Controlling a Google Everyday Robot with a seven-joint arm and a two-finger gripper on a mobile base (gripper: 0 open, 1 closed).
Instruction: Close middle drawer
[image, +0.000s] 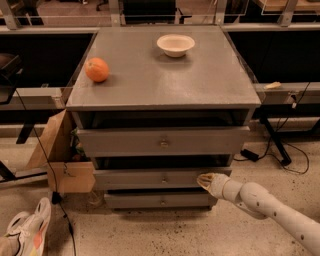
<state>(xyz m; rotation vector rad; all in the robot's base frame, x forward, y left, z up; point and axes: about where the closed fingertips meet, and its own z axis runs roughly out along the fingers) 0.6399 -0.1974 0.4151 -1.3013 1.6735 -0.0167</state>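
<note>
Down at the right end of the middle drawer (145, 178) front, the gripper (202, 179) sits right up against the panel, its fingers looking pinched together into one pale wedge, with the white arm (270, 210) trailing off to the lower right. That drawer sits between the taller top drawer (125, 141) and the lowest one (145, 201), sticking out a bit past the lowest, small knob (164, 179) at centre. Up top there's an orange (97, 69) and a white bowl (175, 44).
</note>
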